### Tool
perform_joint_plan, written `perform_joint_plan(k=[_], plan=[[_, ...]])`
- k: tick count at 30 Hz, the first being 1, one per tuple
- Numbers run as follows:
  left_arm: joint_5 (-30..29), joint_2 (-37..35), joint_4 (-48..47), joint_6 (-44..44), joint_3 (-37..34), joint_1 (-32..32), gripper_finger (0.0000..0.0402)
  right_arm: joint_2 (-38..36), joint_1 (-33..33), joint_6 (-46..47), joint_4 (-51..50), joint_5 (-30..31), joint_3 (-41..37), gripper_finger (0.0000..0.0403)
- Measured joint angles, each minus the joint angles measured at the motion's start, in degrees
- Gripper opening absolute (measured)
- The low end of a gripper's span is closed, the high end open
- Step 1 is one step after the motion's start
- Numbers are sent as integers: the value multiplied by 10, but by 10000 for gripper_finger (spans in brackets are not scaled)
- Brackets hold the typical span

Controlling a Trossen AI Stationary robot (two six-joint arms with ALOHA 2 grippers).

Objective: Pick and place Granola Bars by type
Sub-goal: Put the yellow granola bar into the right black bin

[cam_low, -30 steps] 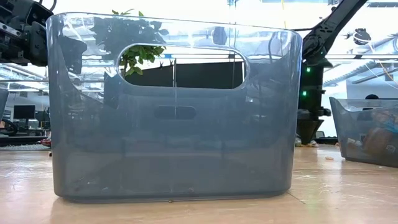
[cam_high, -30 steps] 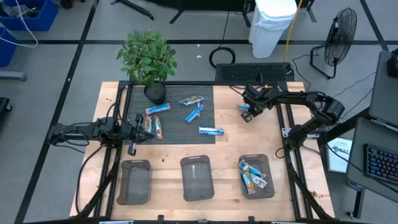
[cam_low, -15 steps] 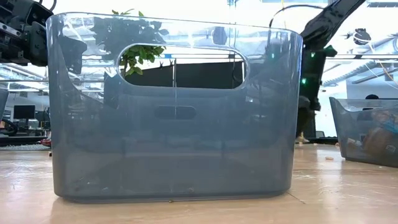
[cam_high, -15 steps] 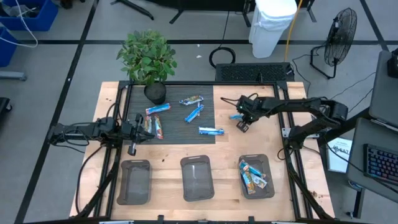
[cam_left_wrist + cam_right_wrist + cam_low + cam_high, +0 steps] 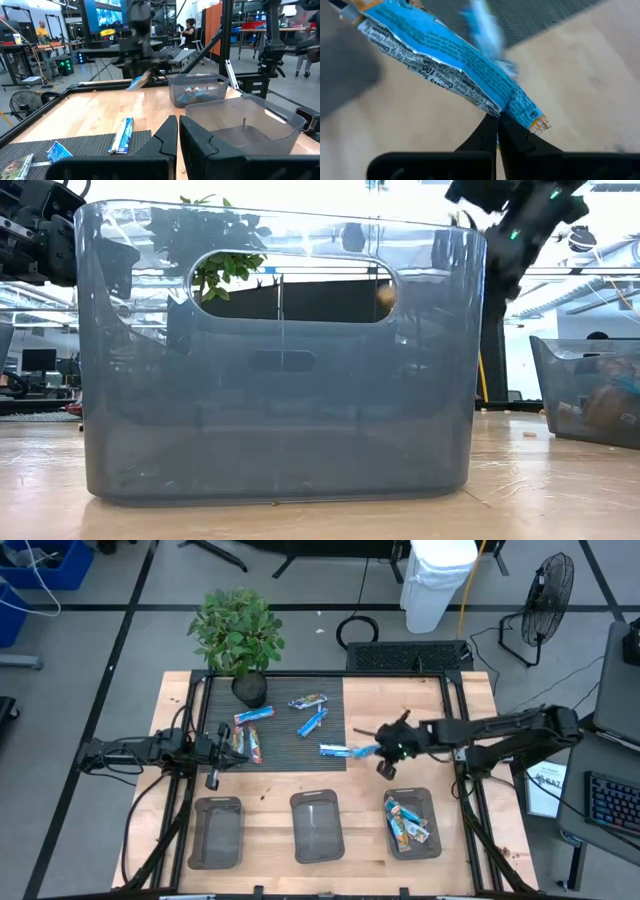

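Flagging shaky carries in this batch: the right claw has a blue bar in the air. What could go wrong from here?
The right claw pinches the blue bar only near one end, so most of it hangs free; it could swing or slip out in transit. Another blue bar lies on the mat right beside the carried one and might get brushed. The right bin already holds bars, so this one may land on top.

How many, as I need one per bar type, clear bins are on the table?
3, in one row: left bin, middle bin, right bin with bars inside. None seems hidden.
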Motion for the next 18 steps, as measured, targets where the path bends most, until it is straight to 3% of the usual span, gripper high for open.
perform_joint_plan(k=[7,18], plan=[[0,0,0,0,0,0,26,-45,144,82,6,44,0,0],[0,0,0,0,0,0,26,-50,344,259,5,45,1,0]])
